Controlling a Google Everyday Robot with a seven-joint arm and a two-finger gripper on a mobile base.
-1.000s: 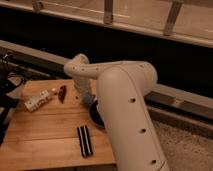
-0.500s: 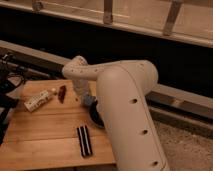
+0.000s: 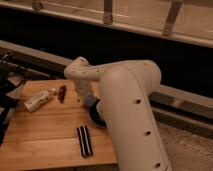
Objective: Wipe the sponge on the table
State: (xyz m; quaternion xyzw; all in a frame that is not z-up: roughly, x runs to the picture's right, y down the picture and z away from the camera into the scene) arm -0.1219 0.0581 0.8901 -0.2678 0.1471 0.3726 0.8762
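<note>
The table (image 3: 45, 130) is a light-brown plank top filling the lower left. My white arm sweeps in from the lower right, bends near the table's far edge and comes down to the gripper (image 3: 86, 99), low over the table's right part. A small light-blue sponge (image 3: 90, 101) shows right at the gripper's end, against the edge of a dark round dish (image 3: 98, 118). The arm hides most of the gripper and part of the dish. Whether the sponge touches the wood cannot be told.
A black ridged bar (image 3: 84, 140) lies near the front edge. A white oblong carton (image 3: 38, 100) and a small red item (image 3: 62, 93) lie at the back left. Dark equipment (image 3: 7, 85) stands off the left edge. The floor (image 3: 190, 145) lies right of the table.
The arm's bent joint has shifted slightly right and down over the table. The carton, red item and black bar have not moved.
</note>
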